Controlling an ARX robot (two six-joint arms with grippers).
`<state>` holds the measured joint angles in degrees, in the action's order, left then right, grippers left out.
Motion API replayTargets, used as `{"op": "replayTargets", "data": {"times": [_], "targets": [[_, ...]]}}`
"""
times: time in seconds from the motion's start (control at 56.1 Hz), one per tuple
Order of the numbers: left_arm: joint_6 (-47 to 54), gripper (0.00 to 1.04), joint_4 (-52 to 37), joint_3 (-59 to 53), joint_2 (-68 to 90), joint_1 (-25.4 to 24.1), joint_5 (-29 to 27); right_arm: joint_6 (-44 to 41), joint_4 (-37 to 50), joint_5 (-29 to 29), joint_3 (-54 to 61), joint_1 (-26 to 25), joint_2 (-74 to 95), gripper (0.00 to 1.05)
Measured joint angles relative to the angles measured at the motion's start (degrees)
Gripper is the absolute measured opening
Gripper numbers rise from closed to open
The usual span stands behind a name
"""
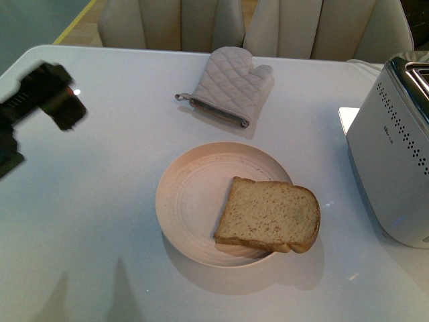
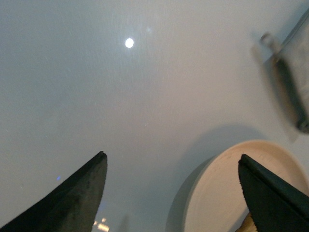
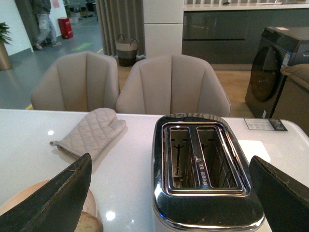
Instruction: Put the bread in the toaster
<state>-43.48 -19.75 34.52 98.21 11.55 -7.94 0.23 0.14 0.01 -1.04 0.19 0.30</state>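
The bread (image 1: 268, 215), a tan speckled slice with a brown crust, lies flat on the right half of a round cream plate (image 1: 181, 194) in the middle of the white table. The white toaster (image 1: 392, 154) with dot holes stands at the right edge. In the right wrist view its chrome top (image 3: 203, 203) shows two empty slots. My right gripper (image 3: 170, 158) is open and empty, above and in front of the toaster. My left gripper (image 2: 171, 155) is open and empty over bare table beside the plate (image 2: 217, 193). It shows blurred at the far left of the front view (image 1: 47, 97).
A quilted grey oven mitt (image 1: 228, 84) lies on the table behind the plate, and also shows in the right wrist view (image 3: 89, 133). Beige chairs (image 3: 171, 84) stand along the table's far edge.
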Motion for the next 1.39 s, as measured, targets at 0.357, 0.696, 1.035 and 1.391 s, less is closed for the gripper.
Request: {"op": "replayTargets", "data": {"times": [0.357,0.696,1.035,1.391], "targets": [[21.44,0.77,-25.46,-19.80,-31.63,-6.88,3.48,0.00,0.00,0.07,0.00,0.00,-0.02,0.96],[42.03,0.10,-28.15,-29.57,-44.89,-11.30,7.96,0.00,0.00,0.07,0.00,0.00,-0.02,0.96],[42.64,0.03,-17.97,-33.79,-59.06,-11.41,7.96,0.00,0.00,0.09,0.00,0.00,-0.02,0.96],[42.66,0.03,-5.42,-33.81,-72.83,-11.41,7.96,0.00,0.00,0.09,0.00,0.00,-0.02,0.96]]}}
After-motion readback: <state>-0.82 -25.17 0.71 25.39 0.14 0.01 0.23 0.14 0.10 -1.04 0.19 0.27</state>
